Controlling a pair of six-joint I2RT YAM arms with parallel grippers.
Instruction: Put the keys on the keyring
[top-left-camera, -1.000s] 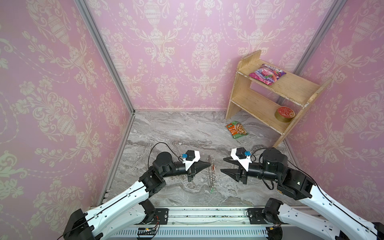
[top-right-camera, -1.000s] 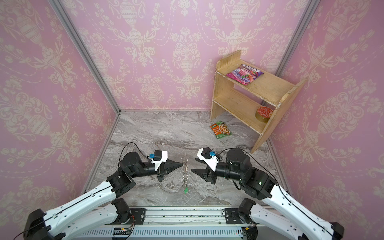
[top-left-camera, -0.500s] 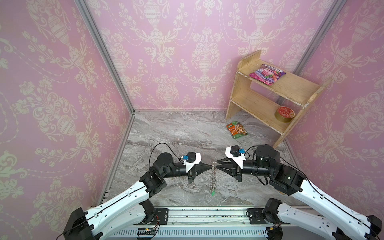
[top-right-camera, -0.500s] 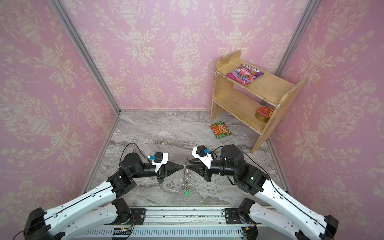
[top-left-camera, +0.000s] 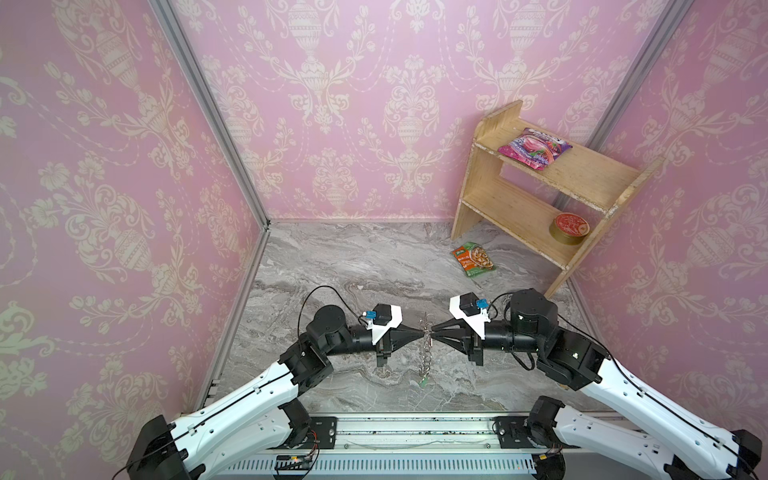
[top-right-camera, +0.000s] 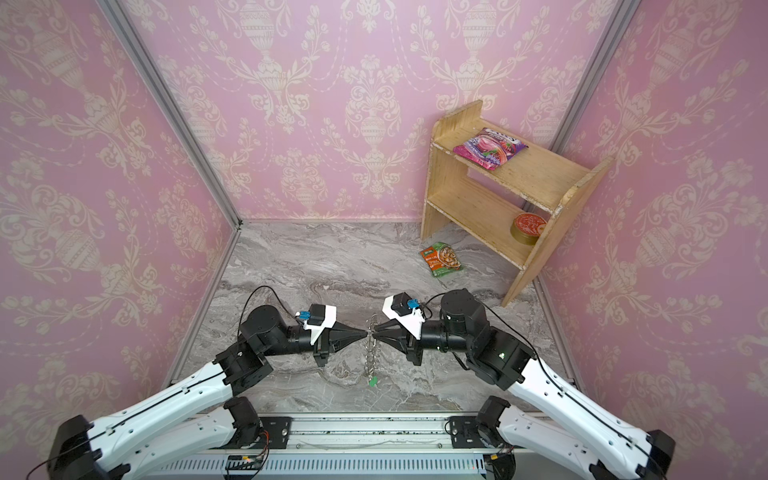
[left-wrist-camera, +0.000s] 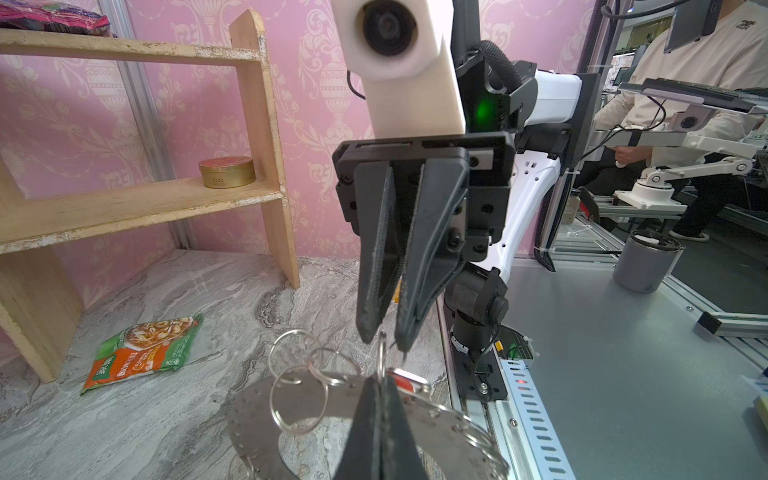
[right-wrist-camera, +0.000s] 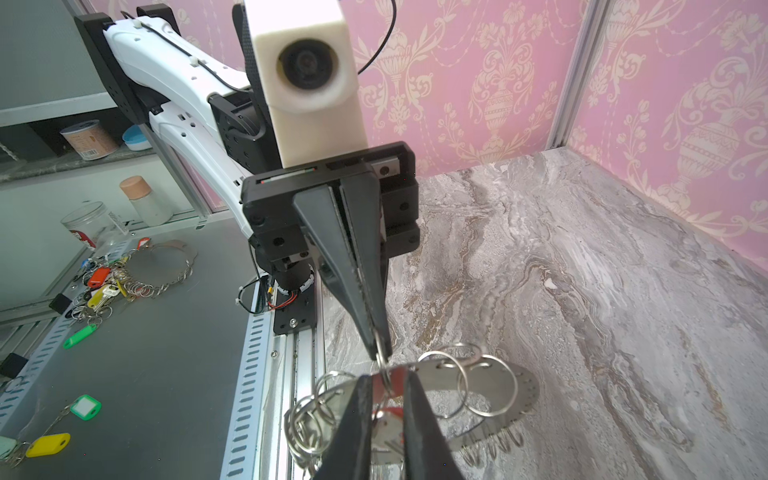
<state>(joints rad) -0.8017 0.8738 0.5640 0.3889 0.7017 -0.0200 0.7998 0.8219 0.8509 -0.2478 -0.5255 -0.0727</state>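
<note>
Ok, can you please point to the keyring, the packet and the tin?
keyring (left-wrist-camera: 253, 428): left wrist view, on its flat grey plate.
packet (top-left-camera: 473, 259): in a top view, on its middle.
tin (top-left-camera: 569, 224): in a top view, on its red lid.

You are looking at a grey marbled tabletop (top-left-camera: 353, 266) carrying a wooden shelf (top-left-camera: 507, 216) in the upper right of the frame. An orange-green food packet (top-left-camera: 473, 259) is lying just beside its foot. A pink packet (top-left-camera: 534, 148) is resting on its upper board and a round tin (top-left-camera: 569, 225) is sitting on the lower.

Marble floor (top-left-camera: 353, 257) open behind keyring (top-left-camera: 426, 345); shelf (top-left-camera: 498, 208), food packet (top-left-camera: 473, 259) crowd far right corner.
</note>
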